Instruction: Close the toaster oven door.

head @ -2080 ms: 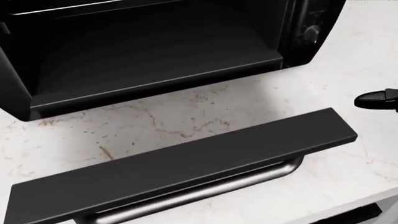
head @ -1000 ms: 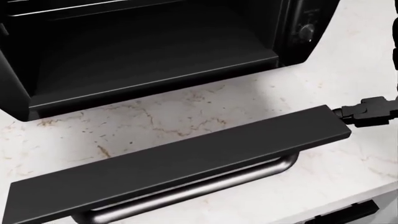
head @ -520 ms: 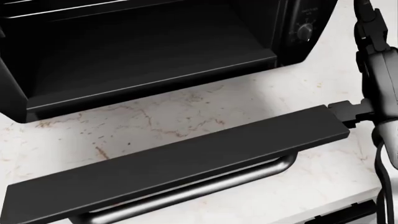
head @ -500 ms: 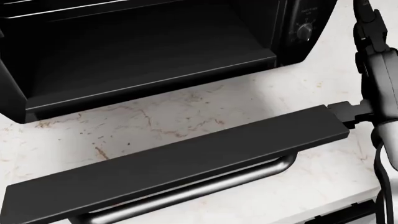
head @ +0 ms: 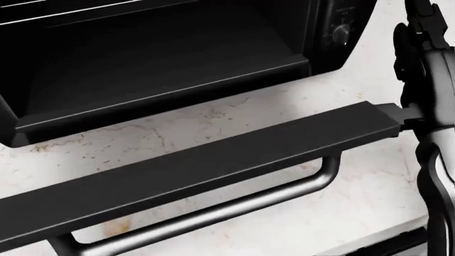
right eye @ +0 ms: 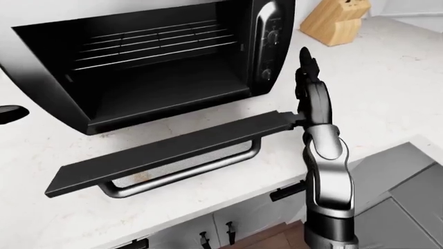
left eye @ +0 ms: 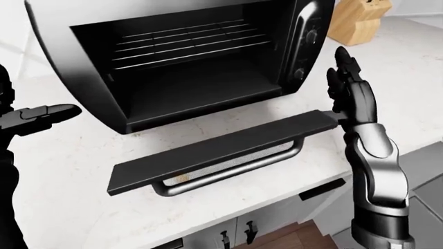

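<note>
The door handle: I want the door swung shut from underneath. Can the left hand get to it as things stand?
Probably yes. The left hand hovers open at the left-eye view's left edge, and bare counter lies between it and the handle under the open door.

Marble counter (left eye: 76, 171): white, brown-veined. Wooden knife block (right eye: 337, 22): top right of right-eye view, standing on counter. Cabinet fronts (right eye: 207, 231): white, dark handles, below counter edge. Wood floor (left eye: 287, 239): brown, partly visible.

White marble counter (left eye: 69, 171); wooden knife block (right eye: 337, 22) top right; cabinets (right eye: 228, 228) below, dark handles.
</note>
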Available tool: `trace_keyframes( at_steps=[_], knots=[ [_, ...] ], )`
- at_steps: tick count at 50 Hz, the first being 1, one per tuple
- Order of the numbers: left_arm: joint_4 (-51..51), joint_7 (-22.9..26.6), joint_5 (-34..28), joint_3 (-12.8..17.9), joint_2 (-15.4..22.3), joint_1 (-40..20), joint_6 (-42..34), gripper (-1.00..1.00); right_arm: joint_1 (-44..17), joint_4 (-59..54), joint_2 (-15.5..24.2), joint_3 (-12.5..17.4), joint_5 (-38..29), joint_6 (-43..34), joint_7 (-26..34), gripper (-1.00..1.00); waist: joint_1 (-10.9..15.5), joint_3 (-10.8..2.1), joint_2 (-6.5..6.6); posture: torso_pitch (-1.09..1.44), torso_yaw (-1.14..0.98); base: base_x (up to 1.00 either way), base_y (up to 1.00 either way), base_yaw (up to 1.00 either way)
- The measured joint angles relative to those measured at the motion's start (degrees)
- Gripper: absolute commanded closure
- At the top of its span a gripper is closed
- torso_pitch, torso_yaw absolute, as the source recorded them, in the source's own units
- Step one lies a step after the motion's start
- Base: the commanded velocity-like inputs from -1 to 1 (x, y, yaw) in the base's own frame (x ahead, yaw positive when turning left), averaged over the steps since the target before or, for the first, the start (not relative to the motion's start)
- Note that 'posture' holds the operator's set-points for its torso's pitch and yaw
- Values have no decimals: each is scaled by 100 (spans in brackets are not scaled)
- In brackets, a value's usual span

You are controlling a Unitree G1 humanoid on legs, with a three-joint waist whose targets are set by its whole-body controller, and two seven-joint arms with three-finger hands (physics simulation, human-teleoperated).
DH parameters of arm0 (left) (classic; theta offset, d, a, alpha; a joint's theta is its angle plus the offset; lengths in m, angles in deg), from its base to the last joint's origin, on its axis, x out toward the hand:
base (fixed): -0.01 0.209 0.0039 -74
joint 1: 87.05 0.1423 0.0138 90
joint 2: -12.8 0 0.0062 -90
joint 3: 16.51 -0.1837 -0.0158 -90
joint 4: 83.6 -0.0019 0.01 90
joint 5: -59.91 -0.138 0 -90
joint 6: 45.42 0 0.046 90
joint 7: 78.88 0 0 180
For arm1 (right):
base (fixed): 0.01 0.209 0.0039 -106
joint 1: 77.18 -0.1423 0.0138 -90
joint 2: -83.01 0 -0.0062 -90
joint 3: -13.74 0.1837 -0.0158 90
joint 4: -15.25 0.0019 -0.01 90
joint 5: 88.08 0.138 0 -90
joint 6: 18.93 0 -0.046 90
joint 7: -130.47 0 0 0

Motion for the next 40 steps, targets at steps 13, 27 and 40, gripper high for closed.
trace_keyframes(
  at_steps=[13,27,40],
  knots=[
    [-28,-19,17,23,35,-9,6,-100,-389,78,36,-5,428,-230,-809,-100,16,12,-10,0,0,0,0,0],
    [-10,-2,22,36,26,22,8,-100,-685,-201,54,-119,668,-231,-1452,-100,13,26,-8,0,0,0,0,0],
    [-11,-13,40,42,43,8,-12,-100,-1276,-836,73,-246,654,-79,-2088,-100,40,25,-26,0,0,0,0,0]
  ],
)
